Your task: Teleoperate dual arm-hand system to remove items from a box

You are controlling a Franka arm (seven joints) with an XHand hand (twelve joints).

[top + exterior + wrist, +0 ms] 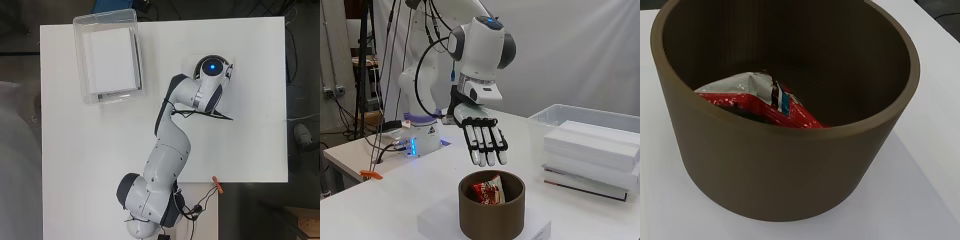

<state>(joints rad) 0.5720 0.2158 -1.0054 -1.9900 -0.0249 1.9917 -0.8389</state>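
hand point(479, 131) above round brown container point(491, 205), apart from it, fingers point(485, 145) straight, side by side, pointing down, holding nothing | red-and-silver snack packet point(760, 102) inside container, possibly leaning on its wall | clear bin point(107, 55) with white boxes at surface's point(90, 150) 11 o'clock, overhead

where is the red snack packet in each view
Overhead view: not visible; the arm's end covers that spot right of the clear bin.
Side view: the red snack packet leans inside the brown round container, low centre, under the hand.
Wrist view: the packet lies at the container's bottom, picture centre-left.
Shared landmark: the brown container in side and wrist views; the clear bin links overhead and side.
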